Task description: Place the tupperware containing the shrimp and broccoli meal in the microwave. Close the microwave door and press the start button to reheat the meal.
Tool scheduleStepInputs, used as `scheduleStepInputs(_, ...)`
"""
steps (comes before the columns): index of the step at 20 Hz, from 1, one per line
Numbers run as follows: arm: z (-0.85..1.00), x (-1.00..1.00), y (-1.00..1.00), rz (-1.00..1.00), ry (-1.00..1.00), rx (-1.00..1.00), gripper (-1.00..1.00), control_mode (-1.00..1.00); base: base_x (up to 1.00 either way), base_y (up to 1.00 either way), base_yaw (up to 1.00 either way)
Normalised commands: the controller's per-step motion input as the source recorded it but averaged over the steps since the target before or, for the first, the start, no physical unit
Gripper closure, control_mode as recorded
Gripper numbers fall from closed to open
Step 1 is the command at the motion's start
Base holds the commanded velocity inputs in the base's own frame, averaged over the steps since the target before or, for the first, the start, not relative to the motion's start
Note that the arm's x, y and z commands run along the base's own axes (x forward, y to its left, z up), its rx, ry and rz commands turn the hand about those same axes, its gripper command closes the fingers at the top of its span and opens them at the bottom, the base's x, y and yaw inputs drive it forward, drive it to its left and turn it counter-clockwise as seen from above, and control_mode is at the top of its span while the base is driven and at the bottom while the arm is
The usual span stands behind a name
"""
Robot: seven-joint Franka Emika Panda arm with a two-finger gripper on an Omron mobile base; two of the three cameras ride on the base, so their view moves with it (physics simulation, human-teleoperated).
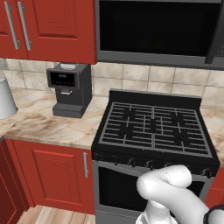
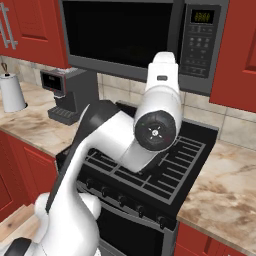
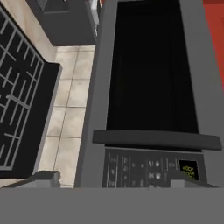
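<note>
1. The arm (image 2: 159,102) is up high in front of the microwave (image 2: 125,35), which hangs over the stove (image 1: 153,127).
2. The hand view sits rolled on its side. It takes in the microwave door (image 3: 148,65) with its black glass, the handle bar (image 3: 157,140) and the keypad (image 3: 144,168) beside the lit display (image 3: 189,168).
3. The tool (image 3: 116,178) has its two tips spread wide at the bottom of that view. There is nothing between them, and it is near the keypad but not touching it.
4. The door looks flush with the frame from every angle, so I judge it to be closed.
5. I cannot make out the container through that dark glass. With the door shut, my guess is the meal is already inside (a guess, mind you).
6. That would leave only the start button, though the keys are too small to tell which one it is.
7. Handling: a keypad key is flat, stiff and shallow, so there is nothing to grip. It calls for a straight, square push with one fingertip, or with the tips brought together to make a firmer point.
8. The risk is that a wide-spread tool straddles the key or lands on a neighbouring one.
9. Off to the side, the coffee machine (image 1: 70,89) stands on the tabletop (image 1: 39,124), well away from the action.
</note>
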Motion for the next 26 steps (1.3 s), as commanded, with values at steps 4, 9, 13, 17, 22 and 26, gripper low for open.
scheduleStepInputs(4,0.0,0.1,-0.06,0.09,0.0,0.01,1.0,-1.0,0.0,0.0,0.0)
scheduleStepInputs(9,0.0,0.12,-0.15,0.05,0.0,0.02,1.0,-1.0,0.0,0.0,0.0)
scheduleStepInputs(13,0.0,0.14,-0.13,0.05,0.0,0.01,1.0,-1.0,0.0,0.0,0.0)
scheduleStepInputs(17,0.0,0.21,-0.09,0.02,0.0,0.0,1.0,-1.0,0.0,0.0,0.0)
scheduleStepInputs(22,0.0,0.27,-0.07,0.0,0.0,0.0,1.0,-1.0,0.0,0.0,0.0)
scheduleStepInputs(26,0.0,0.29,-0.04,0.01,0.0,0.0,1.0,-1.0,0.0,0.0,0.0)
